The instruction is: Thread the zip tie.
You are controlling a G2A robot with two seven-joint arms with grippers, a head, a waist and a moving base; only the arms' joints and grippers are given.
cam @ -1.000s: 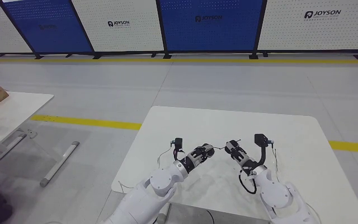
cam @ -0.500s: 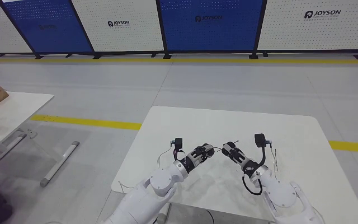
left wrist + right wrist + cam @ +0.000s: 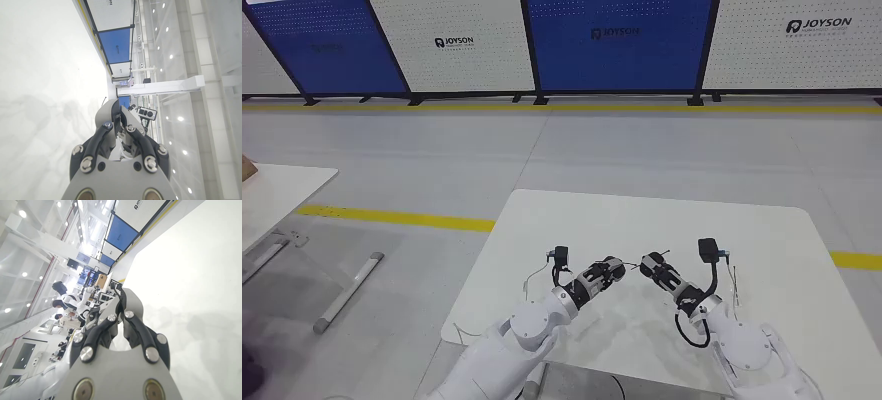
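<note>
right gripper (image 3: 647,263), clamped on the zip tie (image 3: 113,286), just nudged twd 9 o'clock at left gripper (image 3: 616,267) (also clamped on it), so ends prob nearly aligned.

The zip tie (image 3: 115,292) is black, the table (image 3: 642,215) white, the panels (image 3: 617,45) blue and white.

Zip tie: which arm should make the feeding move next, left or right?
Left, probably. The right gripper is shut on the zip tie at its blocky head end, which makes a steady target. The left gripper is shut on the thin end with the tip poking out, free to aim at the head.
</note>
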